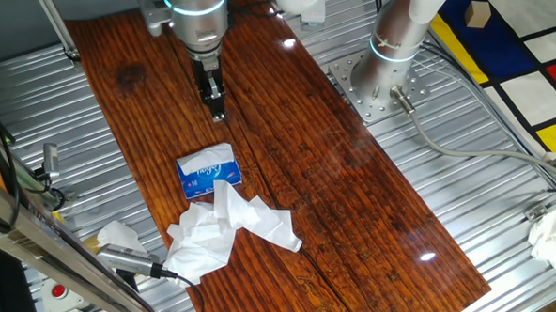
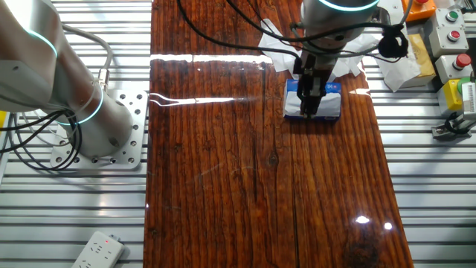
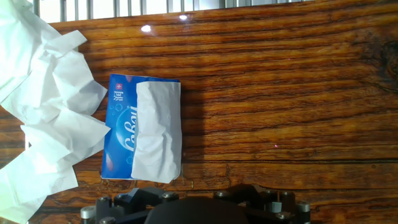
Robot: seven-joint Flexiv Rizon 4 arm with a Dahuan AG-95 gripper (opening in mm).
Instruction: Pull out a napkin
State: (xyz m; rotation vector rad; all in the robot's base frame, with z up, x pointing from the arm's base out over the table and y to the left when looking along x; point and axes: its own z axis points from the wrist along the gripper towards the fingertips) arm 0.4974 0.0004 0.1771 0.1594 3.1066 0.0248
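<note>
Dark striped wooden bench (image 1: pixel 351 206) first, with a big crumpled heap of loose white tissue sheets (image 1: pixel 223 231) spilling off one end of the little blue plastic pack with white lettering (image 3: pixel 121 134). Thin white paper napkin (image 3: pixel 158 130) lying along the pack's top, poking from the slot. Two-finger gripper (image 1: pixel 215 101) hanging above, well clear, nothing held; jaws wide open. Best bet: move over the pack, drop down, pinch only the napkin's raised fold, pull up slow so the pack stays put.

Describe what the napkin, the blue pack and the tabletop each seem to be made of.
Napkin: thin soft white paper, matte, gently creased. Blue pack: probably glossy plastic film, printed with white lettering. Tabletop: looks like dark grained wood, varnished; lamp glints show on it.
</note>
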